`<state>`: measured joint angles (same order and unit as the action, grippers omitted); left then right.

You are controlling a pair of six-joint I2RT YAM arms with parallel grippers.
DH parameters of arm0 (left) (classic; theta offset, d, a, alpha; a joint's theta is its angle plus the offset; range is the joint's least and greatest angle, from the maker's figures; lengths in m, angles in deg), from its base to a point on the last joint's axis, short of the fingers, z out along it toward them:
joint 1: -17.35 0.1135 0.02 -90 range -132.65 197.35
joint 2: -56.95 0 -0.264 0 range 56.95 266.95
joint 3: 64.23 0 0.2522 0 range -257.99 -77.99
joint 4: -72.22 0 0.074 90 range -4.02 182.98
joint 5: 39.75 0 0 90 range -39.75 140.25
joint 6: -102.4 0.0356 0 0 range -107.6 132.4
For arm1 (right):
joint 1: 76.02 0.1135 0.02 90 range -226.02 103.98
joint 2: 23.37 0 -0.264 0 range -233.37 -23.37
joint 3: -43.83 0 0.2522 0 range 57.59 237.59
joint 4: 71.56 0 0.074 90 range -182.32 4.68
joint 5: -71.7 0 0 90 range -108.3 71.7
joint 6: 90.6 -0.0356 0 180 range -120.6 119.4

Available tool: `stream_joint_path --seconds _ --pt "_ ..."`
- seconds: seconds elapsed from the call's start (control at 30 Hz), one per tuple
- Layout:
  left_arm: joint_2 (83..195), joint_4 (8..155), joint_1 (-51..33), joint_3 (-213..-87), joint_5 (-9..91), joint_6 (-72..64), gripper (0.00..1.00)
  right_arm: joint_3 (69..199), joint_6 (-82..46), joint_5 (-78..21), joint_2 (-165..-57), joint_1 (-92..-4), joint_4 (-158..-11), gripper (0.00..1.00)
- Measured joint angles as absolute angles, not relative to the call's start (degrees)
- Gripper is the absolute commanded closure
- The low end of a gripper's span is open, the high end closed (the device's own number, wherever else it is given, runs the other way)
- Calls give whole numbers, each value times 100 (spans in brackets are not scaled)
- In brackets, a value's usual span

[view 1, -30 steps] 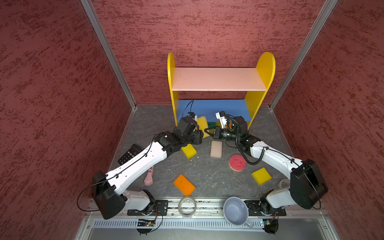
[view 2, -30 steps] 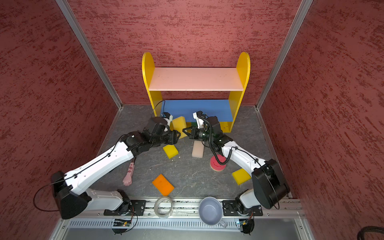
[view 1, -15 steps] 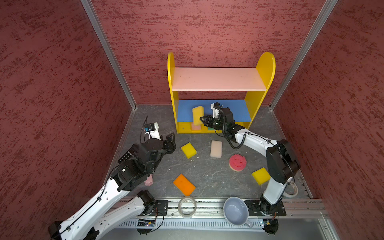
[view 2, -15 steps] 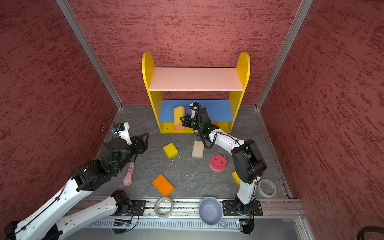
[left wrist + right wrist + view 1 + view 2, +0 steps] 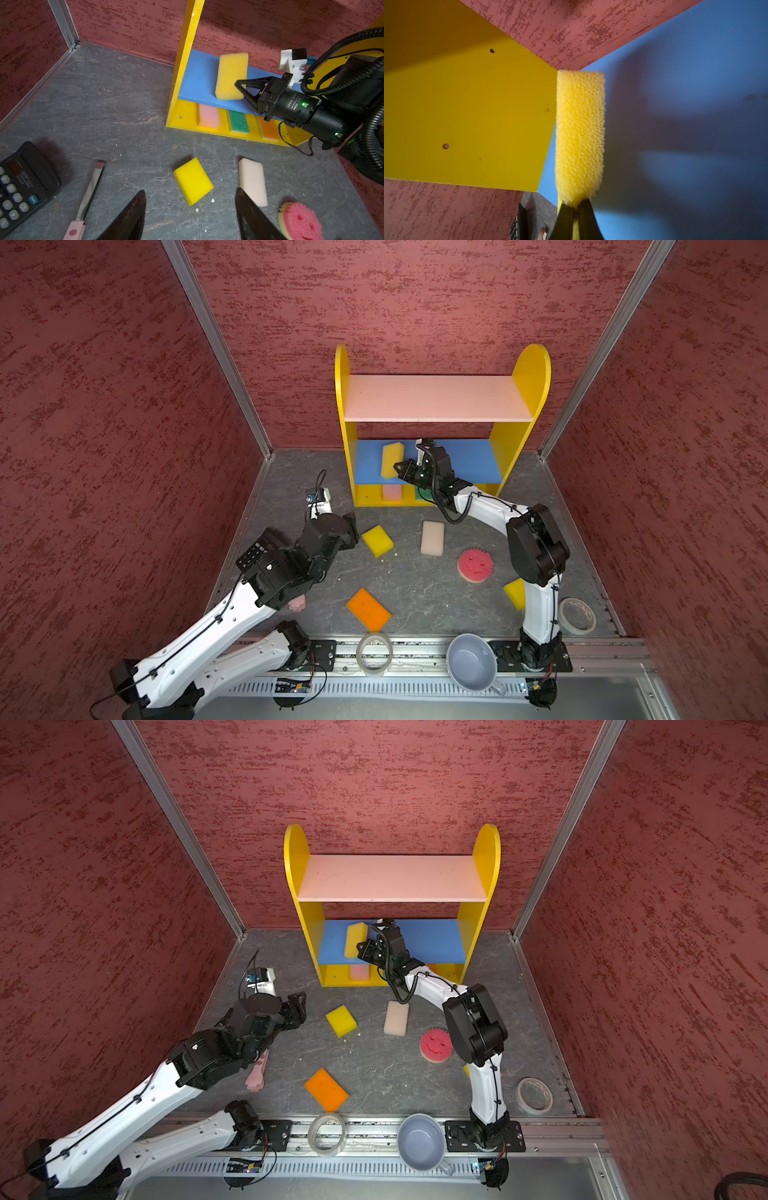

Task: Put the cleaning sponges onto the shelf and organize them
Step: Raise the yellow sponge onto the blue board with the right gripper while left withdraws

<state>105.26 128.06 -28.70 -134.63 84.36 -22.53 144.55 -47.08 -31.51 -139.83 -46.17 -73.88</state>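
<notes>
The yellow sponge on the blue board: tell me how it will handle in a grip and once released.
Probably soft: the yellow sponge collapses thin where the right gripper pinches it. Likely light, being coarse open foam. It stands upright on a narrow end on the blue board, so it may tip when let go.

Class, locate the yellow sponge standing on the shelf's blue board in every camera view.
Top view: yellow sponge on the blue board's left part.
Top view: the sponge there too.
Left wrist: near the yellow side panel, right gripper pinching it.
Right wrist: centre of frame, between the jaws.
Shared landmark: the blue board.
</notes>
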Motion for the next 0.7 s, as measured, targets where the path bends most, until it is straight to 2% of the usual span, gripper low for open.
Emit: stream_joint_path --seconds 0.7 --pt "10548 12850 -2911 -13465 8506 -2306 29 14584 -4859 -3081 -14191 -4799 -7659 58"
